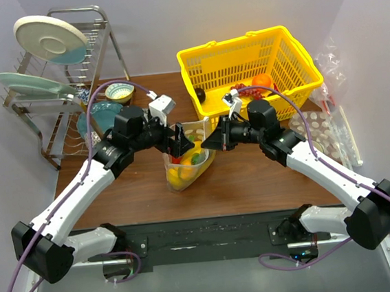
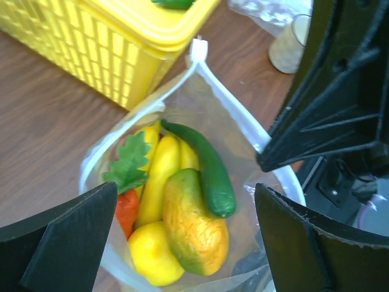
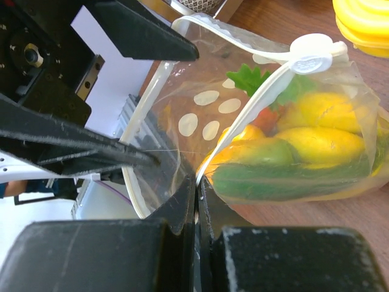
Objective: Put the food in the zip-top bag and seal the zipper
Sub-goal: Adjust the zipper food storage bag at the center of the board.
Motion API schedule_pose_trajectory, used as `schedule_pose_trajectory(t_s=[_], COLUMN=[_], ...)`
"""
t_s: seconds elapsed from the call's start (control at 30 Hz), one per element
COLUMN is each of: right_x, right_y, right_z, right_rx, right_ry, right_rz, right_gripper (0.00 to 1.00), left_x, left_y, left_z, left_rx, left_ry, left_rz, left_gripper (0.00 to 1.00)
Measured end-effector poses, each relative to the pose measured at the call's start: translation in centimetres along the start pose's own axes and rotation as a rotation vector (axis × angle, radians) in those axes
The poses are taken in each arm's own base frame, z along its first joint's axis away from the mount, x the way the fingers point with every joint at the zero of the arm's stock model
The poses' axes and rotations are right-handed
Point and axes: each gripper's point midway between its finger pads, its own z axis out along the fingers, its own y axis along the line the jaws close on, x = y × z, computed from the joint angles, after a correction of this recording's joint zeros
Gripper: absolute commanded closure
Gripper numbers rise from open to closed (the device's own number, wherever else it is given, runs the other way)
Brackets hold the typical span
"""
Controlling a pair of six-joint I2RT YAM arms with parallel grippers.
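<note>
The zip-top bag (image 1: 191, 165) stands mid-table with its mouth gaping upward. Inside lie the food pieces: a yellow banana bunch (image 2: 159, 176), an orange-green mango (image 2: 194, 222) and a long dark green vegetable (image 2: 209, 170), beside a round yellow fruit (image 2: 152, 255) and a leafy orange piece (image 2: 126, 207). My left gripper (image 2: 185, 243) hangs open over the mouth, its fingers (image 2: 61, 243) wide apart and touching nothing. My right gripper (image 3: 197, 191) is shut on the zipper (image 3: 255, 103) at the bag's right corner. The white slider (image 3: 310, 53) sits at the far end of the strip.
A yellow basket (image 1: 250, 68) with grapes and an orange stands right behind the bag. At the back left are a dish rack (image 1: 58, 83) with plates and a bowl (image 1: 119, 92). Crumpled clear plastic (image 1: 329, 71) lies at the far right.
</note>
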Motion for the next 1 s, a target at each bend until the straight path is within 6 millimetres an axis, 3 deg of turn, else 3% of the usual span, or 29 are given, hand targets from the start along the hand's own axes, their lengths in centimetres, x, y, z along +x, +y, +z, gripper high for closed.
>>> schedule_pose_trajectory(t_s=[0.1, 0.37, 0.5, 0.6, 0.83, 1.0], right_x=[0.1, 0.4, 0.3, 0.3, 0.5, 0.5], right_y=[0.0, -0.3, -0.3, -0.5, -0.9, -1.1], right_z=[0.0, 0.2, 0.3, 0.5, 0.9, 1.1], right_rx=[0.0, 0.002, -0.001, 0.0, 0.008, 0.013], right_ry=[0.001, 0.004, 0.002, 0.004, 0.015, 0.019], right_rz=[0.001, 0.009, 0.012, 0.019, 0.036, 0.046], right_gripper=[1.0, 1.0, 1.0, 1.0, 1.0, 1.0], left_x=[-0.7, -5.0, -5.4, -4.5, -0.6, 0.7], left_y=[0.6, 1.3, 2.7, 3.5, 4.1, 3.6], left_z=[-0.4, -2.4, -2.5, -1.5, 1.4, 2.4], left_rx=[-0.052, -0.157, -0.235, -0.254, -0.203, -0.148], left_ry=[-0.014, -0.112, -0.104, -0.061, 0.062, 0.103], left_rz=[0.002, 0.036, 0.048, 0.041, 0.003, -0.013], left_gripper=[0.0, 0.0, 0.0, 0.02, 0.32, 0.39])
